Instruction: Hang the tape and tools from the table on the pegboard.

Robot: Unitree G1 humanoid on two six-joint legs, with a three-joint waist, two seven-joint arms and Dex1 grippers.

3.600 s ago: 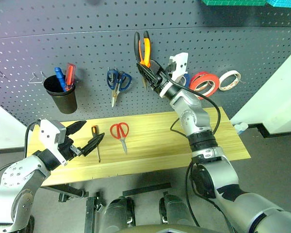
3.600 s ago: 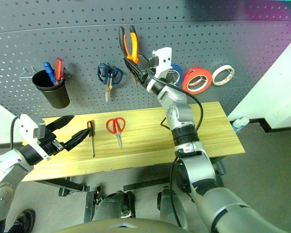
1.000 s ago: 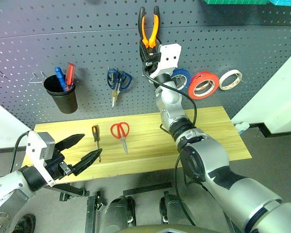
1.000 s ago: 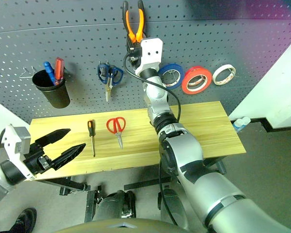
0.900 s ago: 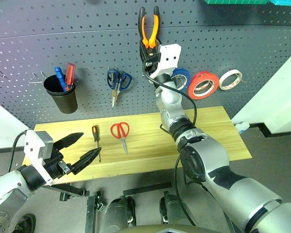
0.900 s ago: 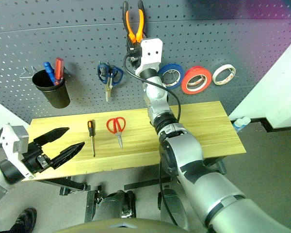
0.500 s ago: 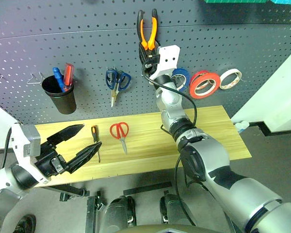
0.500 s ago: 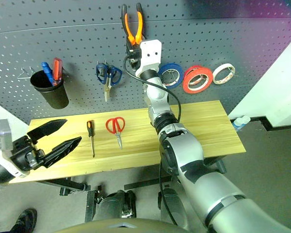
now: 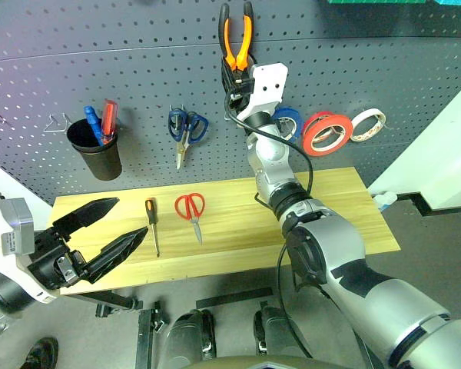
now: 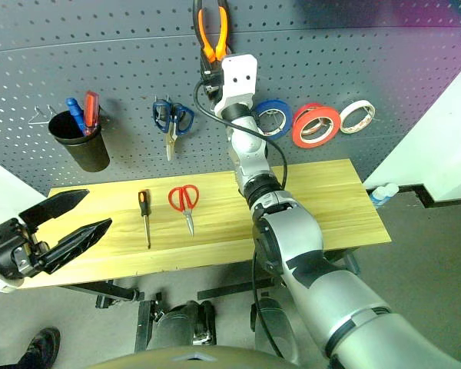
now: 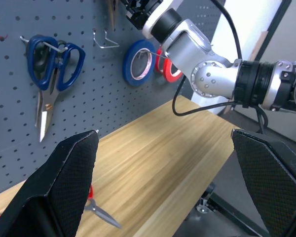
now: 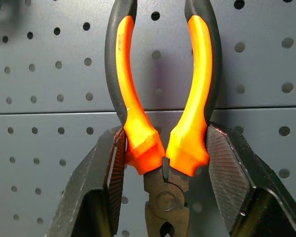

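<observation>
Black cup (image 9: 97, 156) with blue and red tools (image 9: 103, 121)

Since the earliest pictures the right gripper (image 12: 163, 163) has swung from a slanted reach to pointing up along the pegboard (image 9: 138, 84), carrying the pliers (image 9: 237, 34) higher, handles now upright against the panel. The left gripper (image 9: 100, 234), jaws wide apart, has drawn back from the screwdriver (image 9: 151, 223) toward the table's (image 9: 330, 207) near left corner and risen.
</observation>
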